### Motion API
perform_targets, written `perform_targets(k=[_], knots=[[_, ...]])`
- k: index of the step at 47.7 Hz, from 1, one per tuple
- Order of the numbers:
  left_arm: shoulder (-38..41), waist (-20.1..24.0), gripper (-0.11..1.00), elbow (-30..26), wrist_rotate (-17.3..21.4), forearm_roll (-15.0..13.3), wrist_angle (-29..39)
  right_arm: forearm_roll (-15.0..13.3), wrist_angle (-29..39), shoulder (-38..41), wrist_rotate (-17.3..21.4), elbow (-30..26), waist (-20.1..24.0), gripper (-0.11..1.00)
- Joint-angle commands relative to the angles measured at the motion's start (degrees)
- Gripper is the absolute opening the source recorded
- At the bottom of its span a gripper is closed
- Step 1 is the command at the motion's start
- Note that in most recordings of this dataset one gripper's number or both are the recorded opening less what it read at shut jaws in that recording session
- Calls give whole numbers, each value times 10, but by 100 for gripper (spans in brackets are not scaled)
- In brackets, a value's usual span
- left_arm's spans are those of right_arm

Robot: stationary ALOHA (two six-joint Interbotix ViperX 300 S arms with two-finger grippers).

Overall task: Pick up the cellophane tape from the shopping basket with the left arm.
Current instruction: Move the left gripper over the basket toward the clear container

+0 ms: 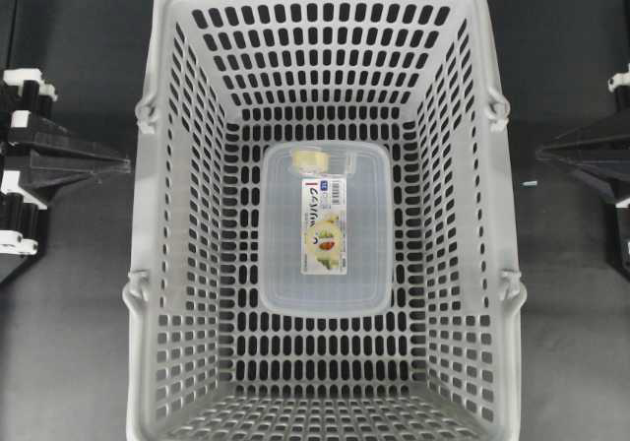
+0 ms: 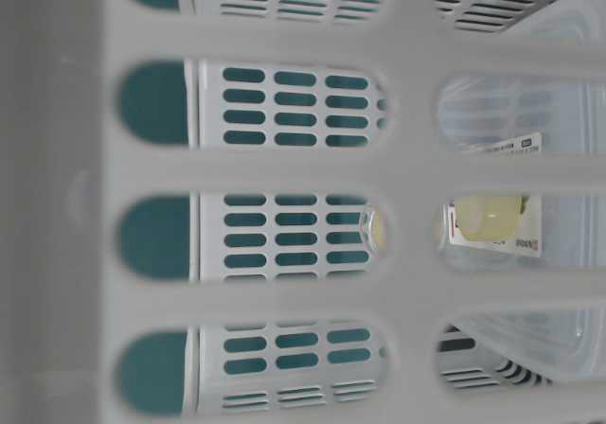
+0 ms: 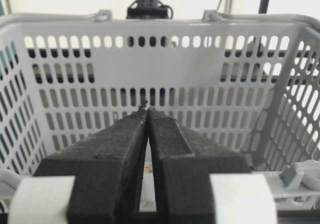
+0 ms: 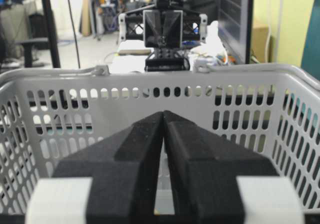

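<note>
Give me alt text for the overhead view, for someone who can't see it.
A light-grey slotted shopping basket holds a clear box with a small cream tape roll at its far end. The left gripper and right gripper sit shut outside it.

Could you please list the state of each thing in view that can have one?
left tool: shut, empty, outside the basket.
right tool: shut, empty, outside the basket.
shopping basket: upright, handles folded down.
clear box: flat on the basket floor, lid on.
cellophane tape: on the box's far end, untouched.
</note>
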Motion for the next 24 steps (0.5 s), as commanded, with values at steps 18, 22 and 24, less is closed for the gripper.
perform_targets(k=[18,22,24], knots=[[134,-16,0,-242,-55,24,294,4,33,-11,18,-10,2,0],[180,-22,0,-294,-56,24,350,4,40,-12,18,-10,2,0],[206,-23,0,-319,-56,24,377,4,44,-12,18,-10,2,0]])
